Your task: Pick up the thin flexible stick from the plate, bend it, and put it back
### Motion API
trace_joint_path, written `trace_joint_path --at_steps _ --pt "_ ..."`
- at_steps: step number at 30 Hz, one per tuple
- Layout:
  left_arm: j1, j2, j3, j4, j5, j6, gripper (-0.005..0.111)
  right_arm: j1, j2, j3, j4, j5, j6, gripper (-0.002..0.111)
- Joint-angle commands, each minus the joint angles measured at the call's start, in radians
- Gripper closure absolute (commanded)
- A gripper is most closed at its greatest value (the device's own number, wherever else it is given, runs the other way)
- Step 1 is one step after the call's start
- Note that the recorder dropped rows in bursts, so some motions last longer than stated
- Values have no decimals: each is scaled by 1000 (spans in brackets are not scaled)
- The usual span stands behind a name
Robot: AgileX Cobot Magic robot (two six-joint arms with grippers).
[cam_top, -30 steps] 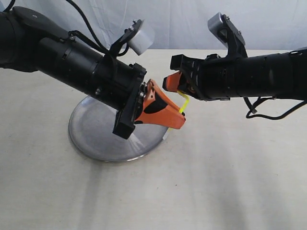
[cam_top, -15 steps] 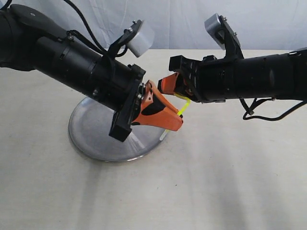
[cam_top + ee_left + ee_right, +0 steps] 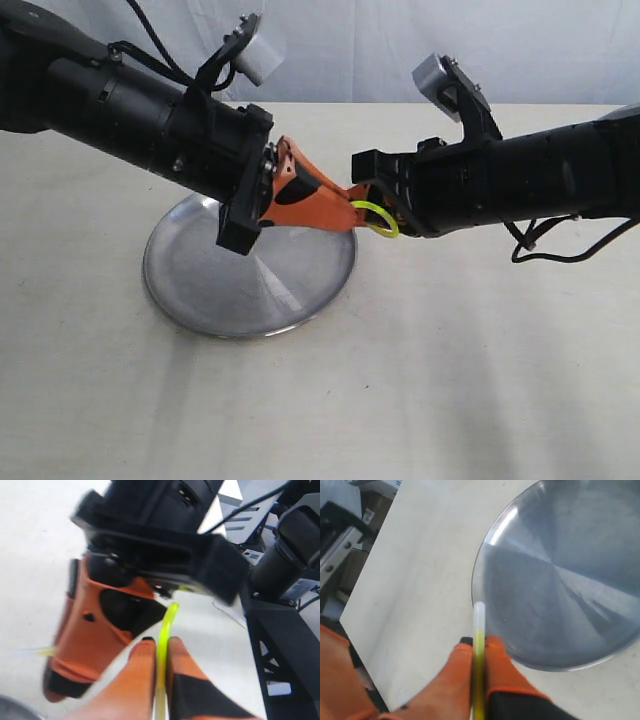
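- Broadly, in the exterior view the plate lies left of centre on a pale table. Bare table fills the lowest third of the frame and the lower right.
- The table's far edge runs across the upper part of the frame, under a white backdrop.
- We see the 2 arms come in from the upper left and from the right. They meet just above the plate's upper right rim, and the space there is crowded.
- The left pincer is closed on the stick. In the left wrist view the yellow-green strand runs straight through the narrow slit between the 2 orange fingertips, then curves away towards the other arm.
- The right pincer is likewise clamped on the stick. In the right wrist view its fingertips are pressed against the strand, and a whitish end pokes out beyond them, in line with the plate's rim.
- Between the 2 pincers the stick is bent into a small loop, as the exterior view shows.
- We see the stick held in the air, off the plate, by the upper right rim.
- The tips of the 2 pincers sit very near each other; we cannot tell whether they touch.
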Motion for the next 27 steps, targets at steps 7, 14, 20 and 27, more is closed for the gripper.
trace_joint_path --at_steps 7,14,20,27 --pt "11 0 -9 -9 -159 -59 107 11 -7 2 47 173 -8 109" --pt "11 0 -9 20 -189 -102 107 11 -7 2 52 175 -10 109" --pt "11 0 -9 93 -234 -182 107 11 -7 2 52 168 -10 109" --pt "11 0 -9 150 -299 -311 107 11 -7 2 52 148 -10 109"
